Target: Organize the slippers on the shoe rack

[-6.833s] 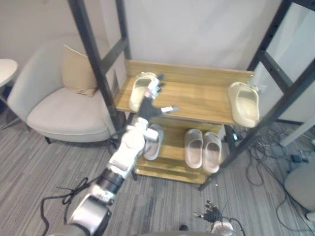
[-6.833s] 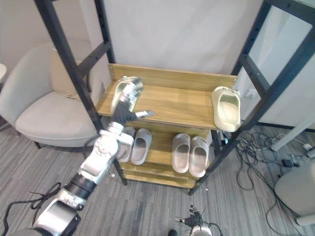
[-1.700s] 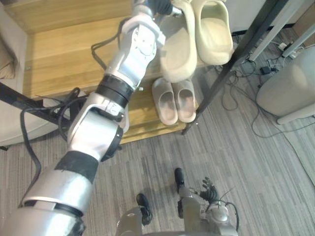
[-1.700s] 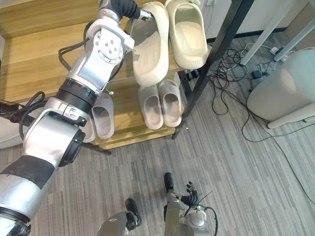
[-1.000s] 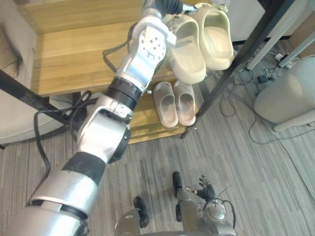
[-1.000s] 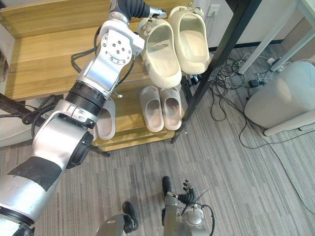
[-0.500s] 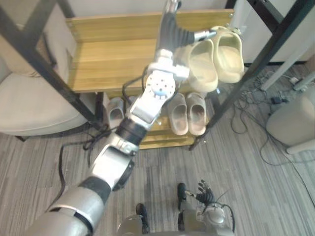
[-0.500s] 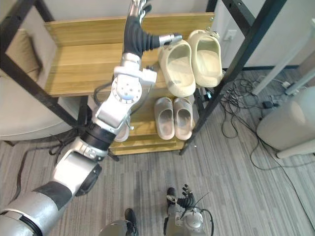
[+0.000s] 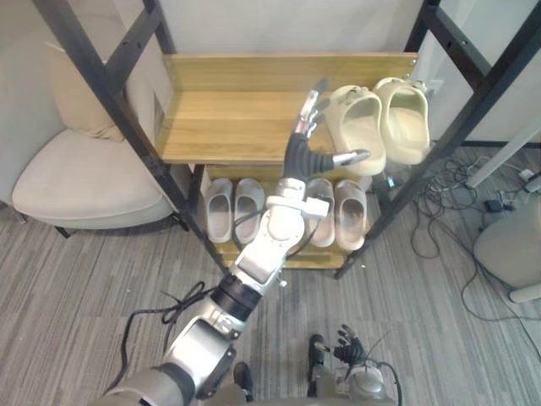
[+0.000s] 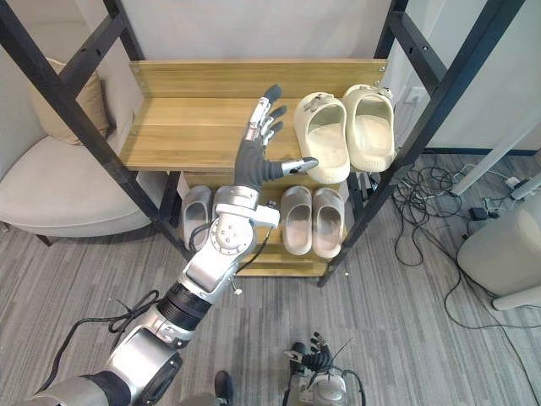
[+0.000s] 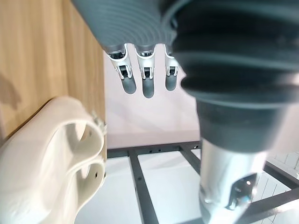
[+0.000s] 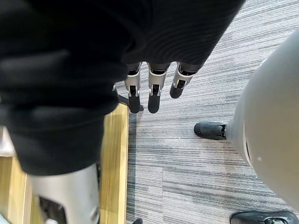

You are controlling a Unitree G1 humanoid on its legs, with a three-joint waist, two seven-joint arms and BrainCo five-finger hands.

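Observation:
Two cream slippers (image 9: 359, 127) (image 9: 404, 118) lie side by side at the right end of the rack's top wooden shelf (image 9: 228, 127). My left hand (image 9: 306, 139) is open over the shelf's front edge just left of them, fingers straight, thumb pointing at the nearer slipper's heel. It holds nothing. In the left wrist view its fingers (image 11: 145, 77) are spread straight above the wood, with a cream slipper (image 11: 51, 158) beside them. On the lower shelf stand two grey pairs (image 10: 197, 216) (image 10: 311, 220). My right hand (image 10: 314, 351) hangs open low over the floor.
Black slanted frame posts (image 9: 101, 76) (image 9: 473, 93) flank the rack. A pale armchair (image 9: 76, 178) with a cushion stands to the left. Cables (image 9: 439, 228) and a grey rounded object (image 9: 516, 254) lie on the floor to the right.
My left hand carried one cream slipper from the shelf's left end to the right, set it beside its mate, let go and drew back. The camera has also pulled back.

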